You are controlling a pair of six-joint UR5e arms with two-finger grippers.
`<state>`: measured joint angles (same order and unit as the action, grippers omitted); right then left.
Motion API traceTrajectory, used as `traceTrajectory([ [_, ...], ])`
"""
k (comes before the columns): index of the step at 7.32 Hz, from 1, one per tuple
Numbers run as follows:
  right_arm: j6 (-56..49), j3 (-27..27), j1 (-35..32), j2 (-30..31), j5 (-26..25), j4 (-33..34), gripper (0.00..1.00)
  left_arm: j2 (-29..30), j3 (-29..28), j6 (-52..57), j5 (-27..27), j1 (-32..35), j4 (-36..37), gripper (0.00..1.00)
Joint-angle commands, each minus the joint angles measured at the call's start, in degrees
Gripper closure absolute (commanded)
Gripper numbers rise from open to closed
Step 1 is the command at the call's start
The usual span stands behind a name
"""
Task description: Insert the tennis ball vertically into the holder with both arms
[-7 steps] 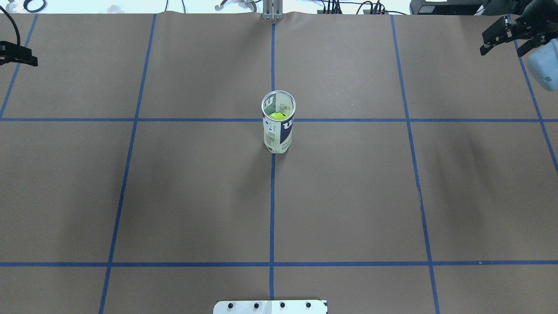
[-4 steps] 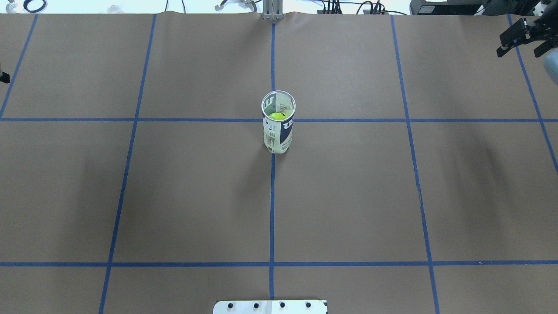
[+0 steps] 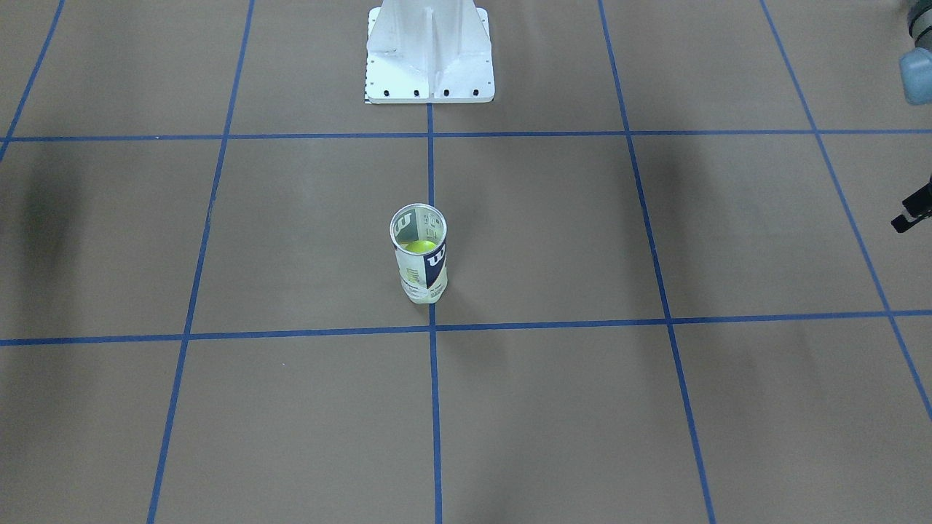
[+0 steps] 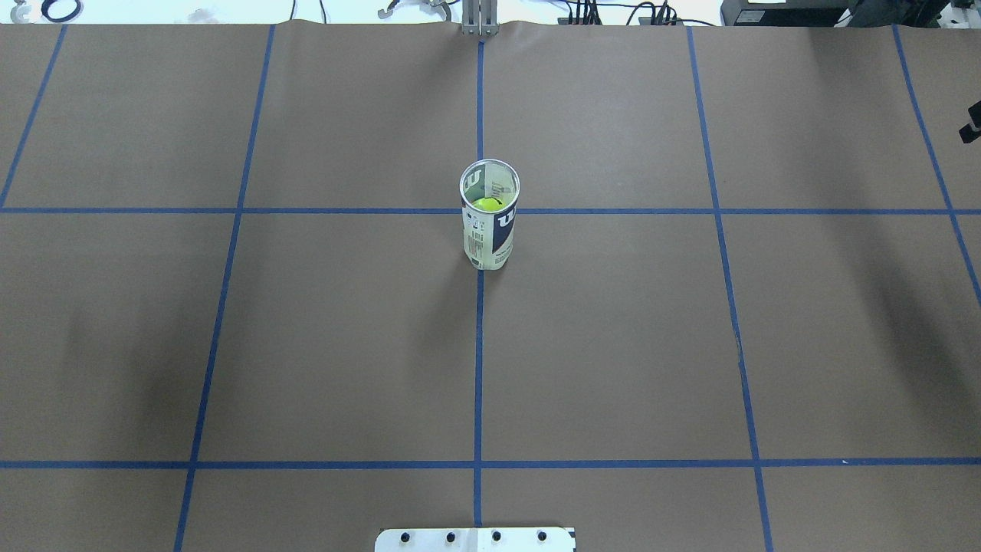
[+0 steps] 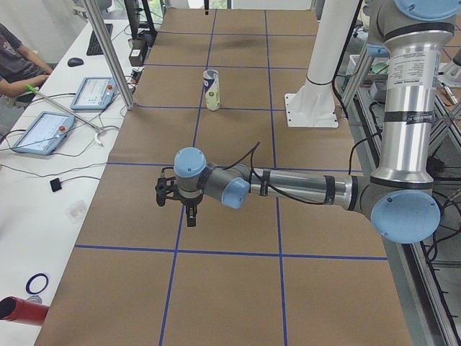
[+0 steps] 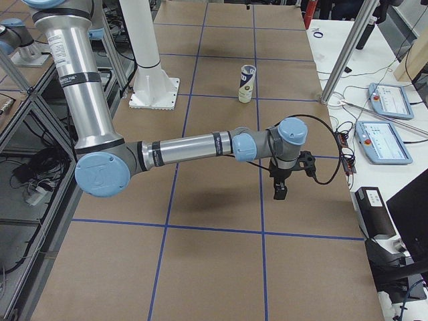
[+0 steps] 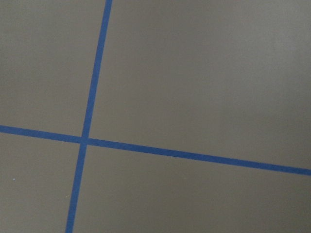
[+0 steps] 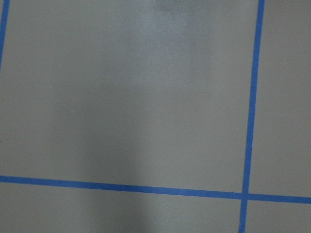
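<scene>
Noting holder (image 4: 489, 226) standing upright on bench (image 4: 306, 345), tennis ball (image 4: 486, 204) sitting inside. Seeing left gripper (image 5: 191, 218) and right gripper (image 6: 279, 192) hanging well apart from holder, on opposite sides; failing to tell jaws open or closed.

The table (image 4: 613, 345) is brown, ruled into a grid by blue tape lines (image 4: 478, 368). In mid-frame the holder (image 4: 490, 234) is clear with a silver rim and a white-and-navy label bearing a white W; the ball (image 4: 486, 204) inside is yellow-green. The pedestal (image 3: 429, 58) is white with black bolts. The left arm (image 5: 295, 186) and right arm (image 6: 187, 147) have silver tubes, grey joints and pale blue caps; the left hand (image 5: 190, 218) and right hand (image 6: 279, 192) are black
</scene>
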<state>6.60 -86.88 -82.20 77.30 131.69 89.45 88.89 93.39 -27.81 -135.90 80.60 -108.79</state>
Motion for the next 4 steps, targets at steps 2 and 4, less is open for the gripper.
traceTrajectory([
  [2, -2.73, 0.04, -0.77, 1.62, 0.24, 0.55, 0.00, -0.92, -3.91, 12.49, 0.46, 3.41, 8.44, 0.01],
  [4, -2.12, 0.04, -0.68, 1.71, 0.50, 0.55, 0.00, 1.64, -3.92, 13.13, 0.55, 3.86, 15.88, 0.01],
])
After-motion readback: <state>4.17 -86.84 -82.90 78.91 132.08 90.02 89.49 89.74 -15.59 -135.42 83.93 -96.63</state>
